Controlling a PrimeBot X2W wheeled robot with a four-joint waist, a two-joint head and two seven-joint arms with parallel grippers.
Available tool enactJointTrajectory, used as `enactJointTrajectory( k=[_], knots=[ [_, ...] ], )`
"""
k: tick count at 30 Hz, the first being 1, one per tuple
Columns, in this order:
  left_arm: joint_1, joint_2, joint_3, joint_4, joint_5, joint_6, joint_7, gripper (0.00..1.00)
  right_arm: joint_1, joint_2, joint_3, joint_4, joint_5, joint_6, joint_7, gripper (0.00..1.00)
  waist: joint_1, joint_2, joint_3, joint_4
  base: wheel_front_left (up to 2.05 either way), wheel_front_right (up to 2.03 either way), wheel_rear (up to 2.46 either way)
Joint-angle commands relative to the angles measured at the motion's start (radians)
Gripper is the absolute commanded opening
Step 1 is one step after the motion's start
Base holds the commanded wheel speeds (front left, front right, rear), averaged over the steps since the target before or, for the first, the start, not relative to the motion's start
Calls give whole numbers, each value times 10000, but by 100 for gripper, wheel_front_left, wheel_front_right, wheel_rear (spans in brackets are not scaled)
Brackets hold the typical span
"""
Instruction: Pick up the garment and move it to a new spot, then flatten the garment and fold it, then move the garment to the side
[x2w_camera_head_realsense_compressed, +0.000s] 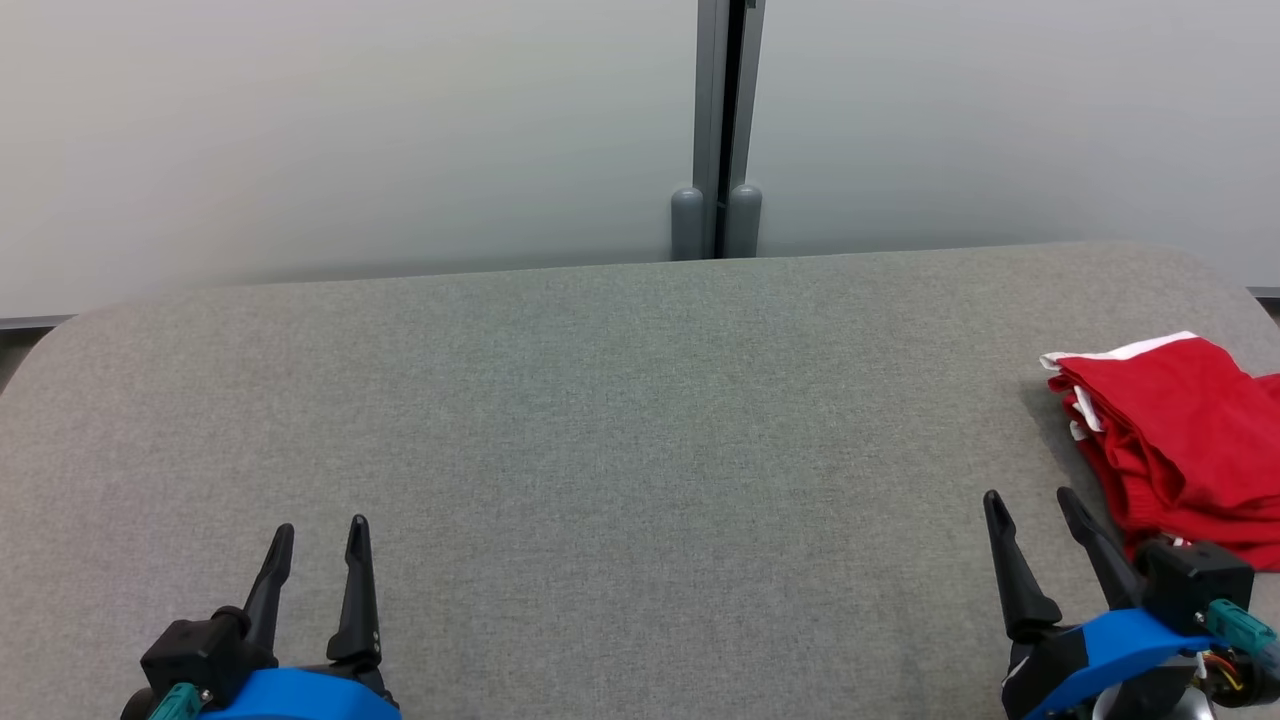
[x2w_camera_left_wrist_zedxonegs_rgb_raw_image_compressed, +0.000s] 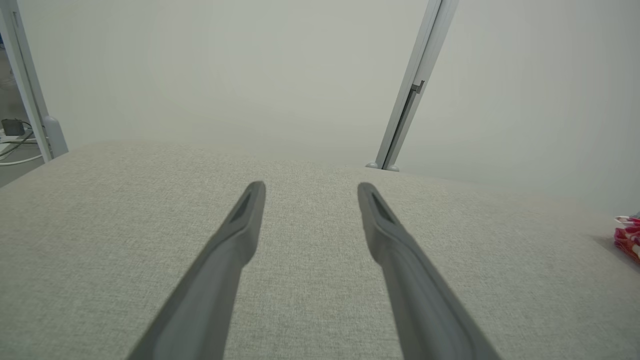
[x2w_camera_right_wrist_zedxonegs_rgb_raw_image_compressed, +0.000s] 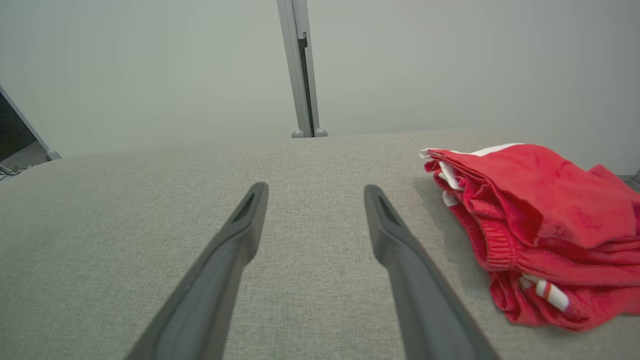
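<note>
Item: red garment (x2w_camera_head_realsense_compressed: 1180, 440) with white trim, folded in a loose heap, lying at the right edge of the head view on the grey fabric table (x2w_camera_head_realsense_compressed: 600, 400). Left gripper (x2w_camera_head_realsense_compressed: 321, 526) at lower left, right gripper (x2w_camera_head_realsense_compressed: 1030, 495) at lower right near the garment and apart from it. Both have their fingers spread wide with nothing between them.
</note>
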Motion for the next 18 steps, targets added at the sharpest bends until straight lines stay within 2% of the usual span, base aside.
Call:
enactJointTrajectory(
  k=[1, 17, 18],
  knots=[
    [-106, -17, 58, 63, 20, -46, -49, 100, -78, 32, 23, 44, 60, 7, 11, 100, 0, -1, 0, 3, 0, 0, 0],
    [-215, 24, -1, 390, 79, -297, -51, 100, -94, 42, 155, 459, 294, 7, -161, 100, 0, -1, -118, 4, 0, 0, 0],
    [-136, 6, -15, 370, 59, -303, -13, 0, -39, 25, 174, 460, 286, 0, -105, 0, 0, -1, -122, -9, 0, 0, 0]
  ],
)
